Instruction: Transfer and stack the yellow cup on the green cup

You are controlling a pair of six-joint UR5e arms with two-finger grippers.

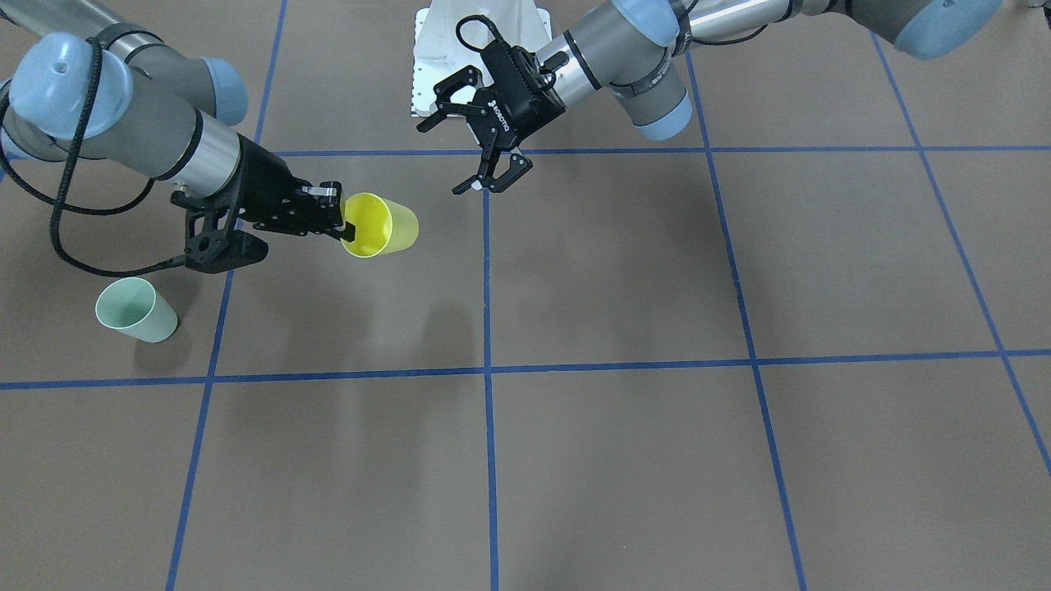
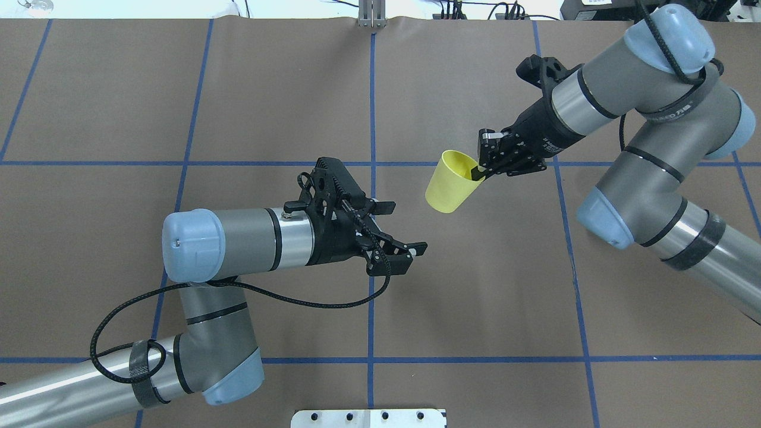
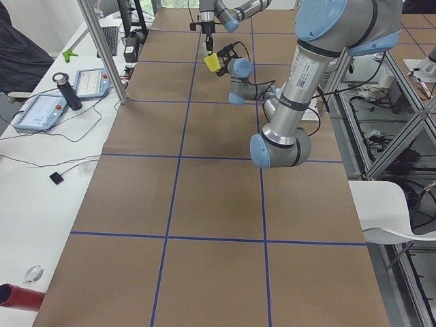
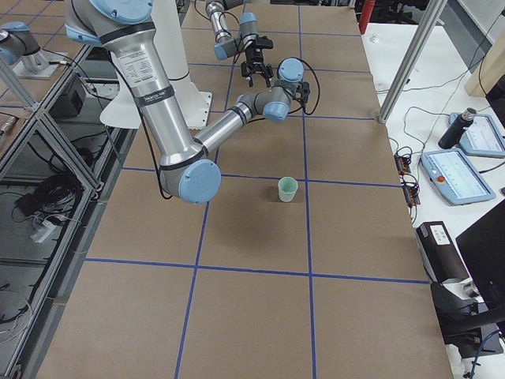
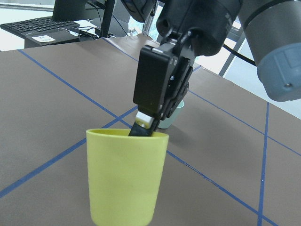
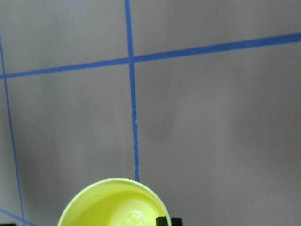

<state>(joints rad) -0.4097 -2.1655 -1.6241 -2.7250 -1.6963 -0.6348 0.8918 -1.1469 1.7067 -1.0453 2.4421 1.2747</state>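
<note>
Brown-papered counter (image 1: 657, 451), blue tape grid; right hand (image 1: 346, 230) clamped on yellow cup (image 1: 386, 226) at rim, one finger inside, cup mouth-up, clear of surface. Rim pinch likely chosen to leave base free for nesting. Nearby, left hand (image 2: 407, 227) spread, empty. Well apart, green cup (image 1: 138, 310) upright on counter, right arm's side.

The table (image 1: 624, 460), covered in brown paper crossed by a grid of blue tape lines (image 1: 488, 371), carries the green cup (image 1: 136, 310) upright at nine o'clock in the front-facing view and a white base plate (image 1: 427, 74) at twelve o'clock.
</note>
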